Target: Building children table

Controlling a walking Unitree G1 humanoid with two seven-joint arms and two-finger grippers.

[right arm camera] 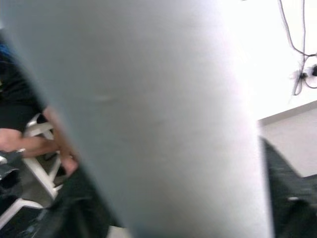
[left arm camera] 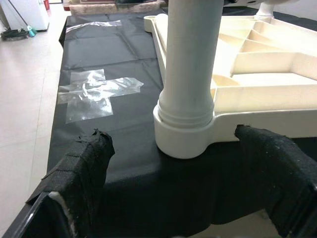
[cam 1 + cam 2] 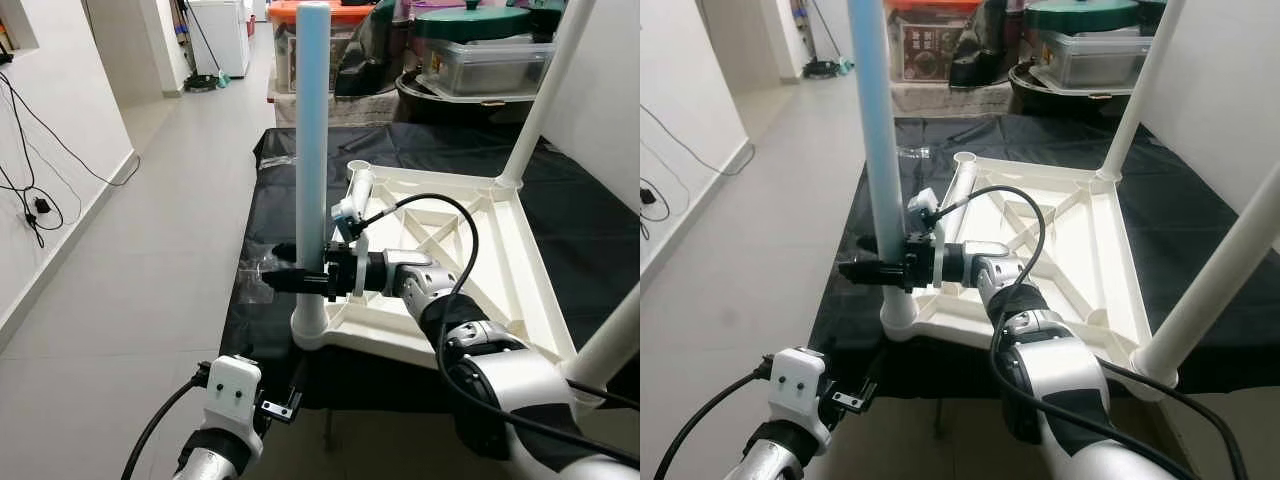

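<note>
An upturned white children's table top [image 3: 470, 250] lies ribbed side up on a black sheet [image 3: 270, 300] spread over a low work surface, with the right gripper [image 3: 290, 280] clamped across a pale blue table leg [image 3: 312, 150] that stands upright in the near-left corner socket [image 3: 310, 328] of the top. The right gripper's two black fingers sit either side of the leg low on its length, just above the socket collar, jaws closed narrow onto the tube; in the right wrist view the blue leg passes right between the jaws, so close that it is blurred. The left gripper [image 2: 183, 163] hangs lower, at the sheet's near edge, its jaws spread wide with the socket and the leg's base lying ahead of and between the two tape-wrapped fingertips [image 2: 89, 158], touching neither. Two more white legs [image 3: 1135, 95] stand upright in sockets beyond the right gripper's arm, one at the far right corner and one at the near right corner; the far left socket [image 3: 358, 168] stands open. Strips of clear tape [image 2: 96, 91] lie on the sheet just beyond the left gripper's jaws. Storage boxes [image 3: 490, 60] stack up behind the work surface, and tiled floor [image 3: 150, 260] runs along its left side
</note>
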